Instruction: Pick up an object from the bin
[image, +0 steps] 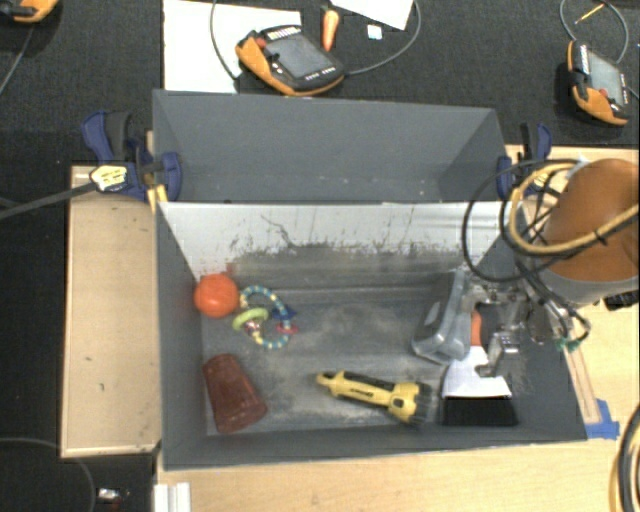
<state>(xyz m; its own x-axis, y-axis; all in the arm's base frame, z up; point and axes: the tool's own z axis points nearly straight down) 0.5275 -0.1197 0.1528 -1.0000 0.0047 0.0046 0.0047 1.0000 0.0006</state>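
We locate the gripper (488, 345) low at the right side of the bin (330, 240), just above a white-and-black flat piece (478, 398) in the front right corner; we cannot tell whether its jaws are open or closed. A yellow tool (372, 392) lies beside that piece along the front edge. We advise centring over the piece and descending vertically, clear of tool and wall.

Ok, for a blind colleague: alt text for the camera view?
The gripper hangs at the bin's right side, near a black object. A yellow tool lies beside it; an orange ball, bead ring and dark red cup sit left.
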